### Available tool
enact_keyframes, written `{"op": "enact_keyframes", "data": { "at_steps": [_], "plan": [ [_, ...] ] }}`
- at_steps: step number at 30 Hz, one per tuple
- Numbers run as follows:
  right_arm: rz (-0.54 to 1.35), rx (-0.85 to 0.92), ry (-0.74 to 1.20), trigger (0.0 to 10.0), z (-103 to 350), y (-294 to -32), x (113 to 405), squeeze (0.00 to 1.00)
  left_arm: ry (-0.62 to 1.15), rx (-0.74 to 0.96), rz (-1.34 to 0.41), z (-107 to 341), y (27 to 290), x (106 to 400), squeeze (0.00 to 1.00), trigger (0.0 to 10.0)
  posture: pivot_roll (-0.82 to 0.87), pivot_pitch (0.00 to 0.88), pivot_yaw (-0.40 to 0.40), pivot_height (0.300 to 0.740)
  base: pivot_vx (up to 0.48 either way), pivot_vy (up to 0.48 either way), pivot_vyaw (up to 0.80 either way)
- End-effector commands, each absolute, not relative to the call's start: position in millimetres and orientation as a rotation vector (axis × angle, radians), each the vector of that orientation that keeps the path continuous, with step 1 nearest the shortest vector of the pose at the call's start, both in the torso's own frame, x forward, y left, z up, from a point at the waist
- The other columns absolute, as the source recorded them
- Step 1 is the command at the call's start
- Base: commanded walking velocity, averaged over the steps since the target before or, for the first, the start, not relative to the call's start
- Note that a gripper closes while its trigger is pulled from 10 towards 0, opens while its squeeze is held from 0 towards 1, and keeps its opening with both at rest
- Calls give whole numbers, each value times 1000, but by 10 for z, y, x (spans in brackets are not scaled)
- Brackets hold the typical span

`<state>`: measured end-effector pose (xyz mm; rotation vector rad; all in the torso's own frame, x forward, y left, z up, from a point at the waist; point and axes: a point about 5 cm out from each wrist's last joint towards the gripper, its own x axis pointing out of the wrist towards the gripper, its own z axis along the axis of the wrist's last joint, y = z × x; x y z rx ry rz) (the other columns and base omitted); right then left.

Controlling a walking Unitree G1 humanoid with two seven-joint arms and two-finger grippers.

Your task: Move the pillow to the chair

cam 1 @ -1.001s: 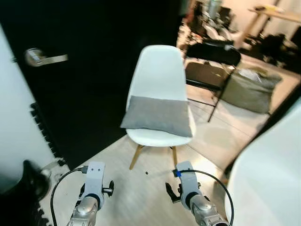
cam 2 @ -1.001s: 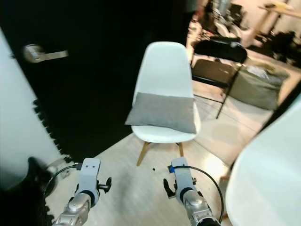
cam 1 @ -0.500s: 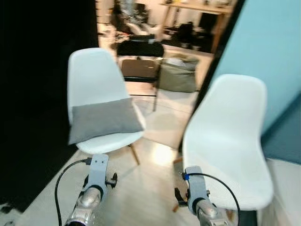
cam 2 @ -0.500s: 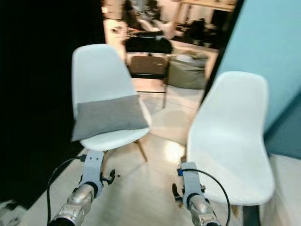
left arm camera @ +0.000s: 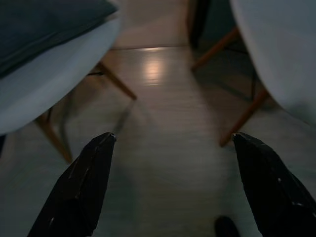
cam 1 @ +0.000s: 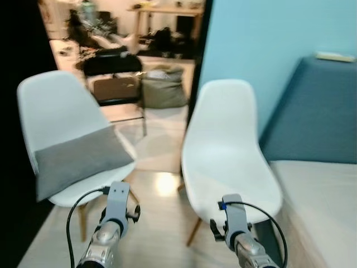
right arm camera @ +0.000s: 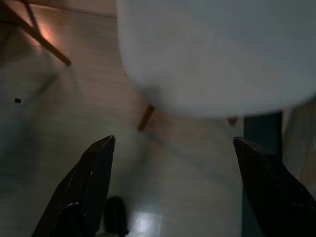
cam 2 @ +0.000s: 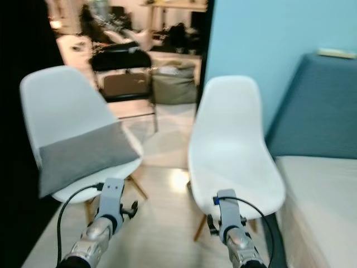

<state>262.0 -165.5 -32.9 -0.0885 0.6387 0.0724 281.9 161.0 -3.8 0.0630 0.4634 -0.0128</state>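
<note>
Pillow: I see the grey pillow (cam 1: 78, 163) lying tilted on the seat of the left-hand white chair (cam 1: 53, 117), its top edge leaning against the backrest.
Pillow against left gripper: it sits ahead and to the left of my left gripper (left arm camera: 170, 190), apart from it; in the left wrist view its dark edge shows above the chair's seat rim.
Left gripper: I read its fingers (left arm camera: 81, 190) as spread wide with nothing between them, hanging over the pale wooden floor (cam 1: 159, 223) between the two chairs.
Right gripper: my right gripper (right arm camera: 177, 190) is likewise wide apart and holding nothing, low in front of the second white chair (cam 1: 226, 156), whose seat top and wooden legs show in the right wrist view.
Second white chair: bare seat, just right of the pillow's chair, beside the blue wall (cam 1: 251, 50).
Right side: a blue headboard (cam 1: 315, 117) and a pale bed surface (cam 1: 326, 206).
Background: a black folding chair (cam 1: 114, 81) and a grey-green beanbag (cam 1: 164, 89) beyond the doorway.
</note>
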Motion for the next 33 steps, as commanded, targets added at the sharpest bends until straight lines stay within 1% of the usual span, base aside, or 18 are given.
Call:
{"op": "enact_keyframes", "data": {
  "at_steps": [1,2,6,13,21,22,33],
  "plan": [
    [77,-85,662,10000,-356,-1638,2598,0,483,56,-10,-67,1618,2798,0,10000,85,3,-27,740,0,0,-800],
    [85,-82,650,10000,-341,-1632,2613,0,478,54,-9,-63,1618,2800,0,10000,87,2,-30,740,0,0,-800],
    [134,-123,642,10000,-307,-1597,2660,0,467,52,-2,-42,1615,2823,0,10000,86,0,-37,740,0,0,0],
    [165,-120,627,10000,-261,-1553,2719,0,461,17,14,-29,1616,2842,0,10000,82,0,-48,740,0,0,0],
    [179,-133,627,10000,-262,-1565,2715,0,480,16,19,-66,1595,2815,0,10000,72,0,-48,740,0,-449,0],
    [178,-134,628,10000,-264,-1567,2713,0,479,-7,28,-70,1592,2810,0,10000,71,0,-49,740,0,-398,0],
    [190,-143,634,10000,-268,-1582,2708,0,482,2,38,-56,1617,2836,0,10000,67,0,-46,740,0,0,0]
  ]
}}
